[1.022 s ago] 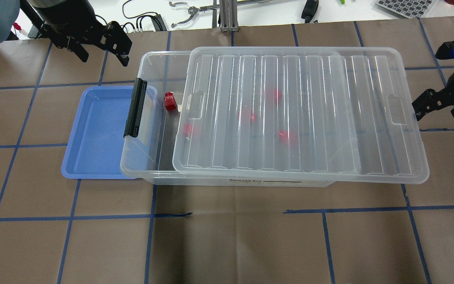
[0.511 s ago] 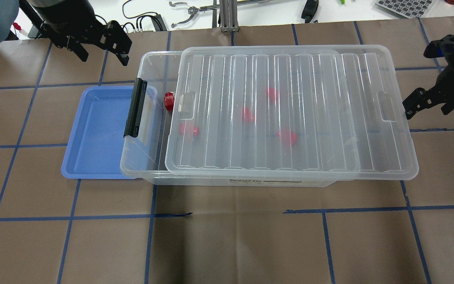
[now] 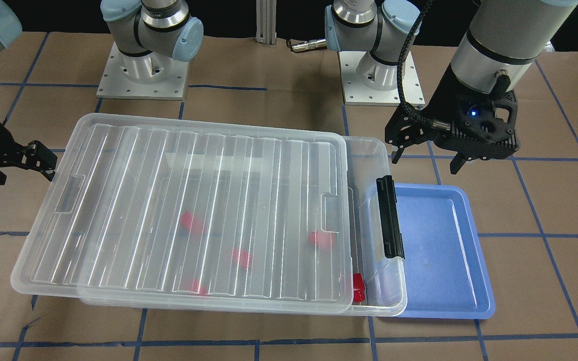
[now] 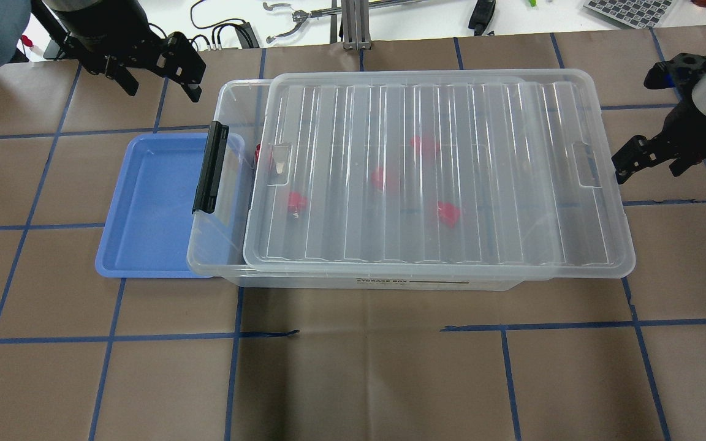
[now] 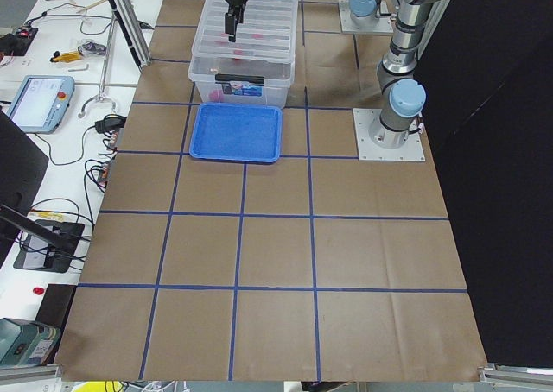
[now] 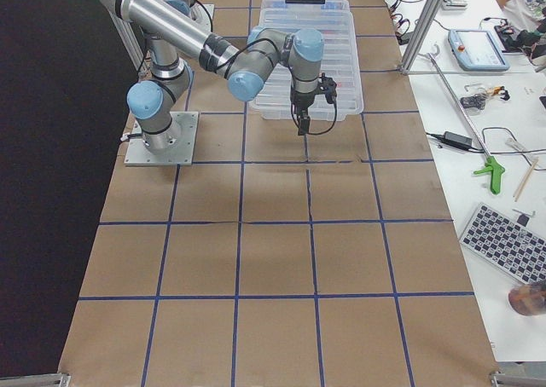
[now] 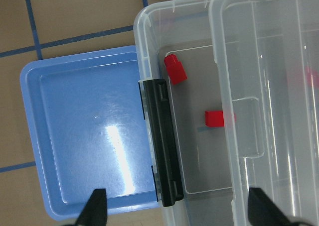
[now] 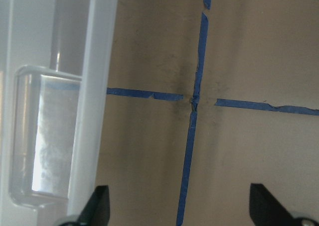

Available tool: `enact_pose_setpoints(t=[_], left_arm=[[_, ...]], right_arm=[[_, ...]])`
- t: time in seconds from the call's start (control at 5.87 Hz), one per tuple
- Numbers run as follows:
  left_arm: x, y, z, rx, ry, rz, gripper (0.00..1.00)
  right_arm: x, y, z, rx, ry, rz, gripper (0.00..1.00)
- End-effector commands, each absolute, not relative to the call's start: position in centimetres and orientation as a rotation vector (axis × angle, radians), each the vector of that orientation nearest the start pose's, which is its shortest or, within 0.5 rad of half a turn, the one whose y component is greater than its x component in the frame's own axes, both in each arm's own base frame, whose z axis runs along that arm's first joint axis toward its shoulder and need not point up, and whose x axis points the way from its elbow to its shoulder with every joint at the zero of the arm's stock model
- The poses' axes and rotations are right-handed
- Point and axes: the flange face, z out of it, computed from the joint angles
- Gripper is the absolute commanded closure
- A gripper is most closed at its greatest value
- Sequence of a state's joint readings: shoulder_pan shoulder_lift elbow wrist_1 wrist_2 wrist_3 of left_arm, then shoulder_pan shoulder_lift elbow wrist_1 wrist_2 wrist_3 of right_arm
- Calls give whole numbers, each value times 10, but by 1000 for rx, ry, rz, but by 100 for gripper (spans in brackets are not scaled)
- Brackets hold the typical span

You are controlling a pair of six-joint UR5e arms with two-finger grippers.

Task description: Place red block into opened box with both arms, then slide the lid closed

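The lid (image 4: 439,177) lies flat on the box (image 4: 304,283) and covers all of it except a narrow strip at the end with the black latch (image 4: 211,166). At the opposite end it overhangs the box. The red block (image 7: 175,69) sits on the box floor in that open strip, close to the latch and in one corner. A second red piece (image 7: 219,118) lies half under the lid's edge. Three more red pieces show faintly through the ribbed plastic, further along the box.

The left gripper (image 4: 161,89) hangs high over the latch end of the box, its jaws spread wide with nothing between them. The right gripper (image 4: 647,165) is low at the other end of the box, and its jaws are also wide apart and empty. One finger (image 4: 624,162) is right at the lid's short edge, but I can't tell whether it touches.

The box's latch end stands right beside a blue tray (image 4: 151,202) on the brown, taped bench (image 4: 353,367).
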State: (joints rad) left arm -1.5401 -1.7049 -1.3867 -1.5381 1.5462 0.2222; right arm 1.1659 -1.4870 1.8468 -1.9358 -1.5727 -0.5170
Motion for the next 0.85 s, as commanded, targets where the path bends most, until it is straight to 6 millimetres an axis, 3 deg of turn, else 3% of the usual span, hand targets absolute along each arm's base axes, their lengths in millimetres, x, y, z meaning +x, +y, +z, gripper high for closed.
enact_pose_setpoints(t=[0.0,0.68], left_arm=[[-118,-561,510,303,3137,-129,1],[-119,-562,509,306,3137,-127,1]], right_arm=[[-51,-517,348,-248,3133,-4,0],[-39,-520,348,-210,3100,-28,0]])
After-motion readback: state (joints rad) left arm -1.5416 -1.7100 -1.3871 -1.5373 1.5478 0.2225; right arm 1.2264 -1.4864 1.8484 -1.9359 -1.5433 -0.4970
